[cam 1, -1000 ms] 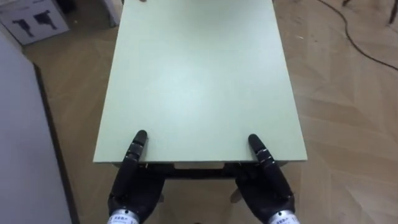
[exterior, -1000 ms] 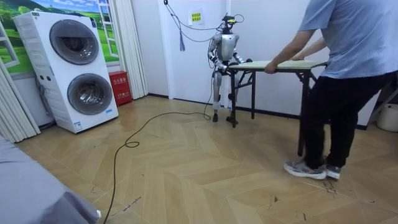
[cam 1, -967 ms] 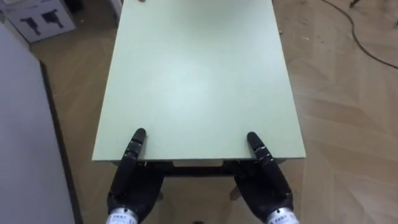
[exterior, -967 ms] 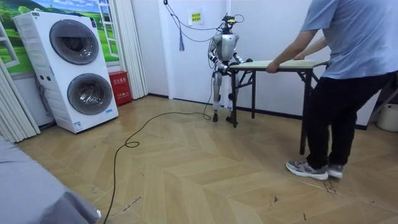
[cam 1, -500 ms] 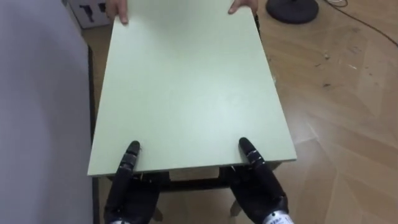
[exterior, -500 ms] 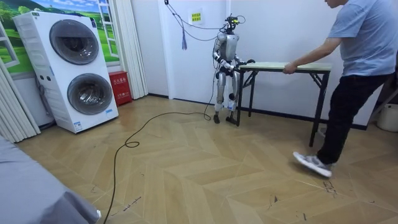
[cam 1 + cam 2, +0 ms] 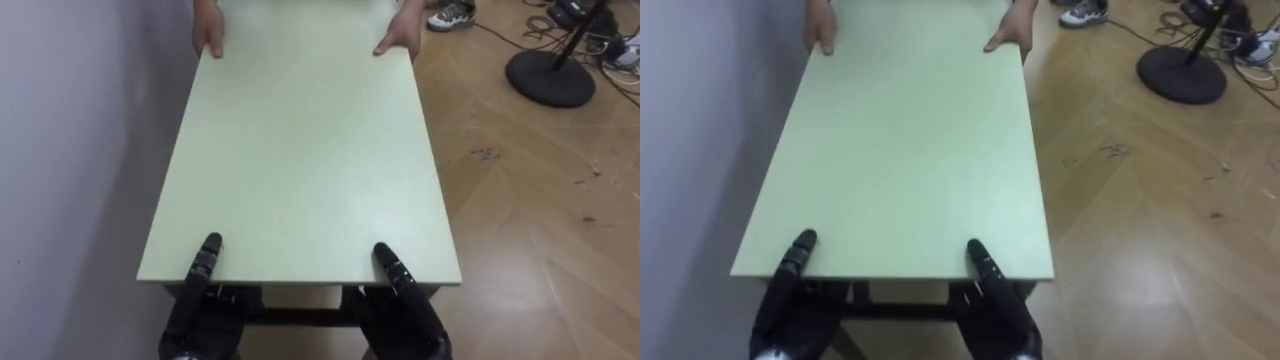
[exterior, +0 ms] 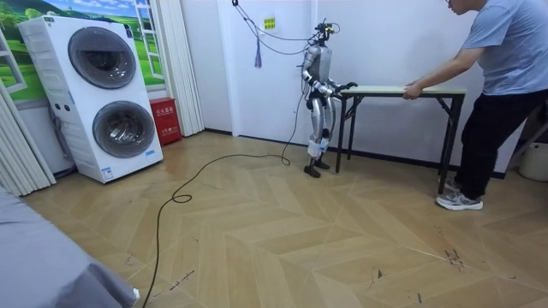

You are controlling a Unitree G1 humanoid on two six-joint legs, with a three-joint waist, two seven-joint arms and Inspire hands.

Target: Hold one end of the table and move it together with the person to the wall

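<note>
Wall [image 7: 70, 150]: pale and plain, along the robot's left, just beside the table's long left edge.
Left hand [image 7: 198, 312]: at the near left corner of the table. Its thumb [image 7: 206, 258] lies flat on the top and the rest of the hand goes under the edge, so it pinches the tabletop. The fingers below cannot be seen.
Table [image 7: 300, 150]: pale green rectangular top on dark legs, stretching straight away from the robot. It is held at the near end by the robot and at the far end by a person.
Person's hands: one [image 7: 208, 28] on the left long edge and one on the right long edge, toward the far end, both gripping the sides with thumbs over the top.
Right hand [image 7: 408, 315]: at the near right corner. Its thumb [image 7: 390, 268] is on the top and the palm is below the edge, clamping the tabletop like the left hand.
Floor [image 7: 540, 220]: herringbone wood to the right of the table.
Shoe [image 7: 452, 14]: on the floor just past the far right corner.
Stand [image 7: 547, 78]: round dark base on the floor, well to the right of the table, with cables beside it.
Washers [image 8: 101, 94]: two white machines stacked at the room view's left, well apart from the robot.
Red box [image 8: 163, 120]: on the floor just beside the washers.
Robot: upright at the table end on the room view's left, close to the white wall, with both arms forward.
Person [image 8: 505, 77]: at the other end of the table, leaning forward with arms stretched to the tabletop.
</note>
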